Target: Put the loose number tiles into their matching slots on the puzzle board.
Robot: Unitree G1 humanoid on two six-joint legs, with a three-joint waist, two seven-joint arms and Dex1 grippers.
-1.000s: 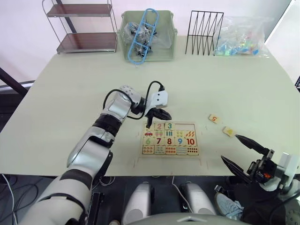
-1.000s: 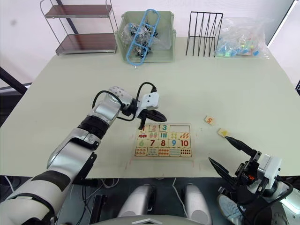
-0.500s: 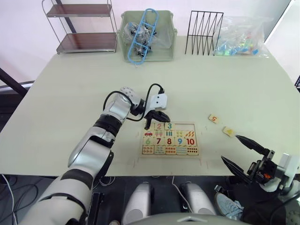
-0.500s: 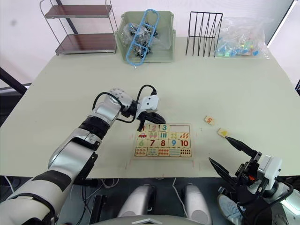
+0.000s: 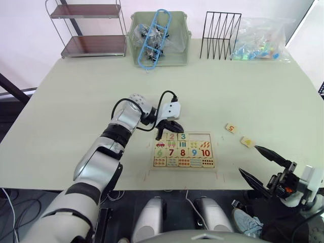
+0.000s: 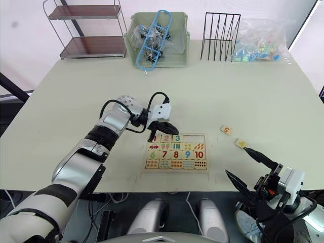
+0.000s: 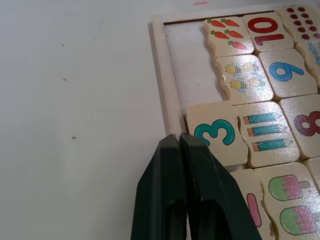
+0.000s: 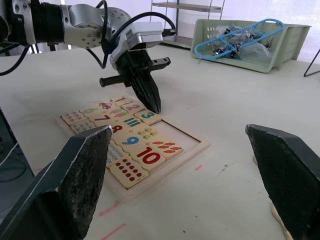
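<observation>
I see my left hand [image 5: 161, 134], its black fingers pressed together, tip at the top edge of the pale wooden puzzle board [image 5: 184, 150] at frame centre, while my right hand [image 5: 263, 167] hangs spread at lower right, near two loose wooden number tiles [image 5: 231, 128] on the counter [image 5: 76, 101].

A broad pale table [image 5: 76, 96] with rounded corners spans most of the frame. Along its far edge, at the upper left, stands a two-tier wire shelf [image 5: 91, 30] with dark brown trays. Beside it at top centre sits a pale green bin [image 5: 159, 35] holding a blue plastic piece and dark clutter. To the right of that comes a black wire rack [image 5: 220, 34], then a clear plastic bag [image 5: 260, 39] of coloured bits at the upper right. Behind them the wall [image 5: 20, 25] is pale and evenly lit. A dark floor [image 5: 10, 106] shows at the left edge.
</observation>
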